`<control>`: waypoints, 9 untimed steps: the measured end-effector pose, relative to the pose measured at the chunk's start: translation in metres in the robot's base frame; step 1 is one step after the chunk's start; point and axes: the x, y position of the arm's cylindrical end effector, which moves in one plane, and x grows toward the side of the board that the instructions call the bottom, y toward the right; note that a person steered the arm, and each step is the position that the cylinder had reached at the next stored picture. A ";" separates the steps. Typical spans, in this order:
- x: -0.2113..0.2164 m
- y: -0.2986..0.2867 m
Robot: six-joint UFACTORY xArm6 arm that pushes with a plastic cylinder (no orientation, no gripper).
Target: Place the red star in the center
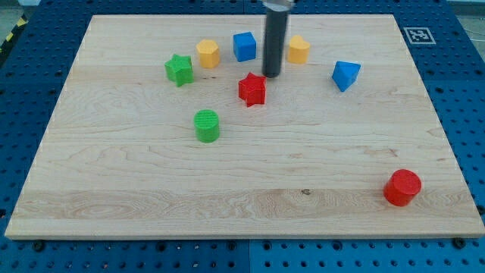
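We hold our dark rod upright, coming down from the view's top over the far middle of the wooden board (114,189). My tip (272,75) rests just beyond the red star (252,89), at its far right edge, very near it; whether they touch we cannot tell. We have no jaws, only the bare rod.

We count eight blocks. Two are red: the star and a red cylinder (402,187) in the near right corner. Two are green: a green star (179,70) at the far left and a green cylinder (207,126) nearer us. Two are yellow: a yellow hexagonal block (208,53) and a yellow heart-shaped block (298,49) just right of the rod. Two are blue: a blue cube (244,46) and a blue angular block (345,75) to the right.

The red star is glossy and lies flat, a little beyond the board's middle.
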 end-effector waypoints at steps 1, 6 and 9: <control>-0.002 -0.043; 0.017 -0.049; 0.050 -0.039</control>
